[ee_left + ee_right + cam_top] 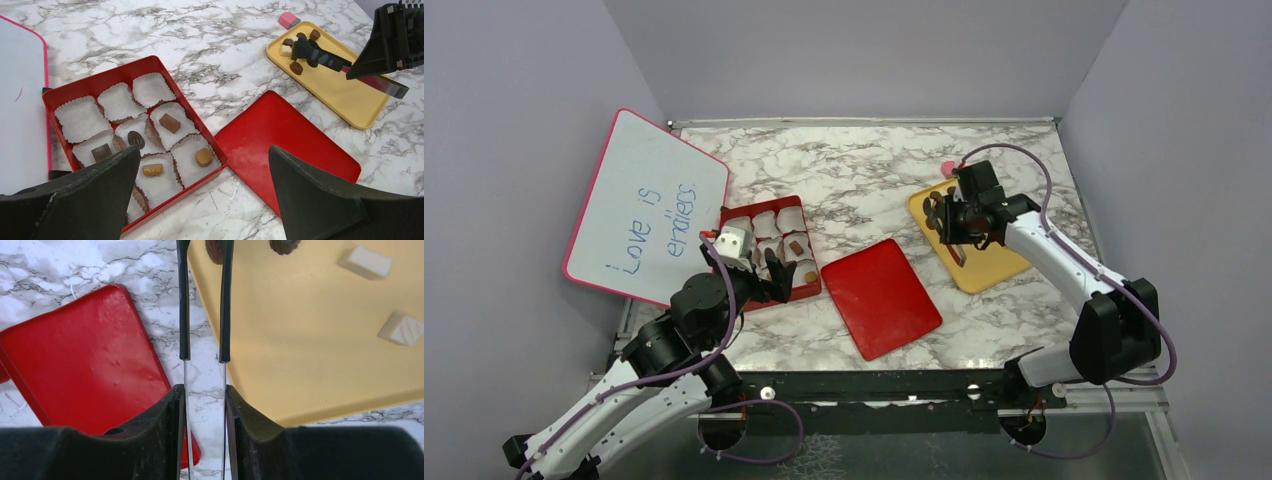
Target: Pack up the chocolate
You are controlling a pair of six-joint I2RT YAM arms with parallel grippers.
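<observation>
Several chocolate pieces lie in white paper cups inside the red box. More chocolate, dark and white, sits at the far end of the yellow tray. My right gripper is shut on a pair of metal tongs with black tips. The tips reach in among the tray's pieces, next to a dark one; whether they pinch it is hidden. My left gripper hangs wide open over the box's near corner, holding nothing.
The red lid lies flat between box and tray. A small pink block rests off the tray's far corner. A pink-edged whiteboard leans at the left beside the box. Grey walls close in the marble table.
</observation>
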